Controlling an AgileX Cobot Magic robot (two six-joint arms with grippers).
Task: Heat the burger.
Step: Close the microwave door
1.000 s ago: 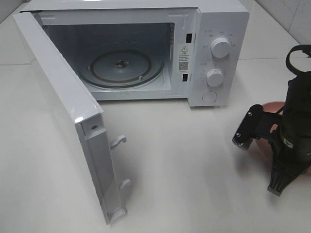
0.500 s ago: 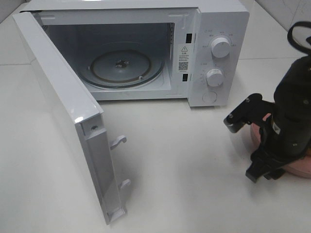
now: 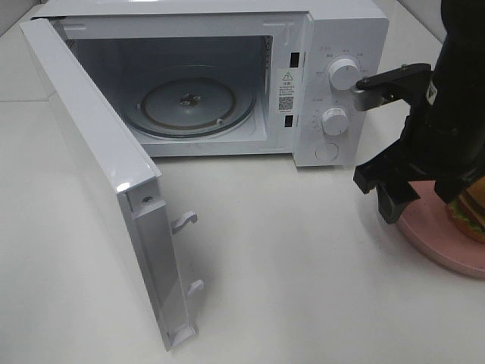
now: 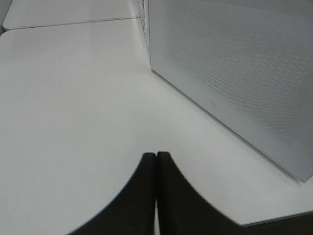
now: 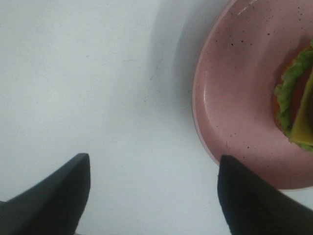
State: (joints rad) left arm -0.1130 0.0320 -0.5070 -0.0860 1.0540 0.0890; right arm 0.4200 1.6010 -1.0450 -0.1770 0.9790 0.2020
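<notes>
1. White microwave door (image 3: 98,182) is standing swung wide open nearest the camera, its two latch hooks (image 3: 186,221) pointing out over the pale tabletop (image 3: 288,273).
2. Pink plate (image 3: 443,239) is sitting at the right edge of the table, carrying the burger (image 3: 470,211), with lettuce and yellow cheese showing.
3. Right gripper (image 3: 385,136) is hanging above the plate's near-left rim, its fingers (image 5: 54,196) spread wide and holding nothing.
4. Left gripper (image 4: 156,161) is resting beside the microwave's perforated panel (image 4: 244,68), its fingers pressed together, empty.
5. Microwave (image 3: 333,83) is standing farthest back, its cavity holding only a glass turntable (image 3: 189,106); a warning label (image 3: 286,91) with a QR code is sitting by the two knobs (image 3: 343,74), its text too small to read.
</notes>
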